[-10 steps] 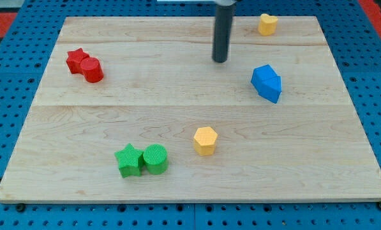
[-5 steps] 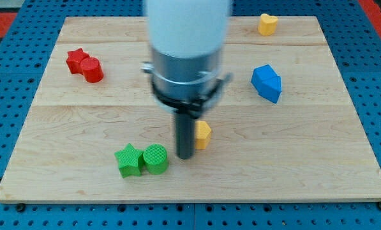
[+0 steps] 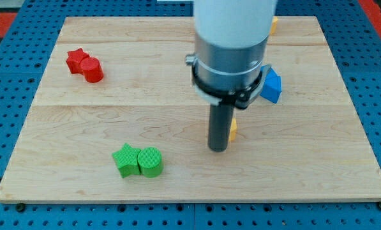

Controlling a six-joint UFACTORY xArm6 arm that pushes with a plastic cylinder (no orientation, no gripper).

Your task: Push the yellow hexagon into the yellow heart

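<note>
- My tip (image 3: 219, 149) rests on the pale wooden board (image 3: 82, 128), right of centre and low; being a bare dark rod, it has no jaws to part or close.
- The yellow hexagon block (image 3: 232, 130) touches the rod's right side, mostly hidden.
- The yellow heart block (image 3: 274, 25) peeks out at the view's top, well apart.
- A blue block (image 3: 272, 85) lies between them.

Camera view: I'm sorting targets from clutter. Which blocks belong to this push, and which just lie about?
In the job:
my tip, just left of the yellow hexagon
yellow heart, mostly hidden

Lying about:
red star
red cylinder
green star
green cylinder
blue block
</note>
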